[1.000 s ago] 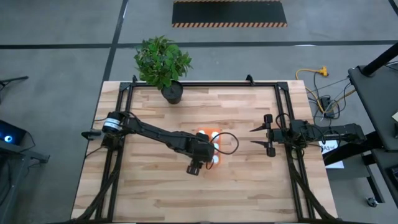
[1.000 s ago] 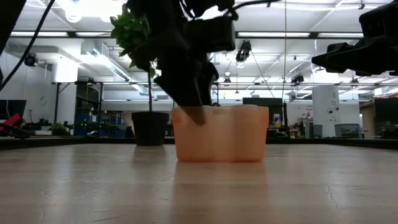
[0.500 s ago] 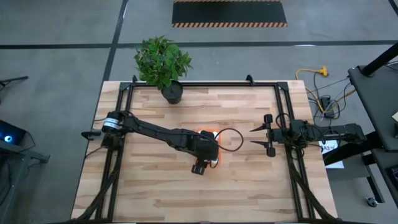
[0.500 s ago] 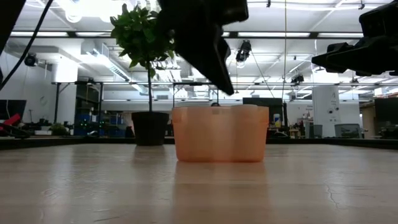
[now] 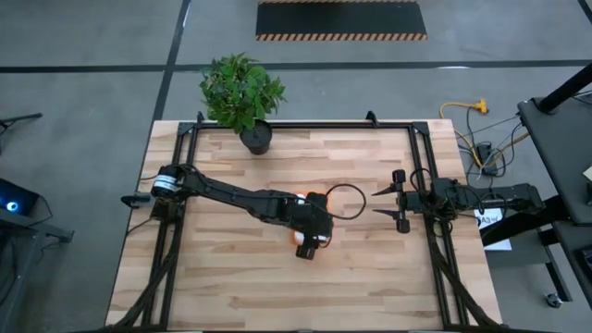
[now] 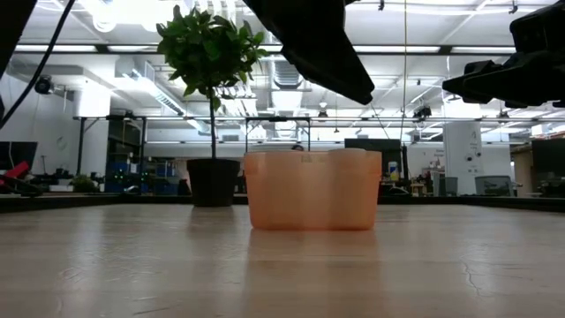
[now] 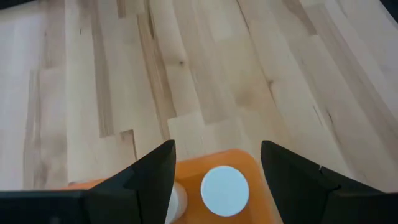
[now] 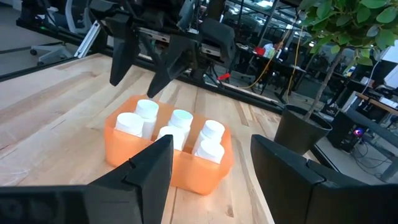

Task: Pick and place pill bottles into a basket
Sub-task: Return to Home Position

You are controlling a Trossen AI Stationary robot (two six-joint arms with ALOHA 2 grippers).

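- Your left gripper (image 5: 313,246) hangs above the near end of the basket (image 8: 124,152), fingers partly open and holding nothing.
- Its wrist view looks straight down between those fingers onto one white cap and the orange rim around it.
- All six pill bottles (image 8: 181,118) stand upright inside the basket, packed in two rows of three, caps just above the rim.
- The basket sits near the middle of the wooden table (image 5: 231,277), largely hidden under the left arm in the high view.
- Your right gripper (image 5: 377,203) waits at the table's right side, raised off the wood and well apart from the basket, fingers parted and pointing toward it.
- A black plant pot (image 5: 257,139) stands at the table's far edge.
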